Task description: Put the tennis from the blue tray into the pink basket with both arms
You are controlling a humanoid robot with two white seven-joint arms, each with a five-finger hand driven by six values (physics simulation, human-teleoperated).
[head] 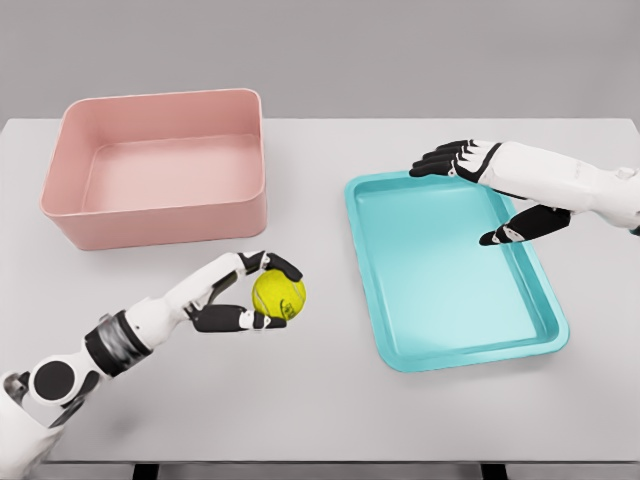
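Yellow-green tennis ball, pink basket, turquoise tray, grey table

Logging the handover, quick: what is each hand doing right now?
Left hand: shut on the ball.
Right hand: open, holding nothing, above the tray.

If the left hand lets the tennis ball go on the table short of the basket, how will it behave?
The tennis ball is round, so it would probably roll across the table. The left hand pinches it with few fingers, so it seems light. Its fuzzy-looking surface likely resists slipping. Release it inside the pink basket, whose walls should contain it.
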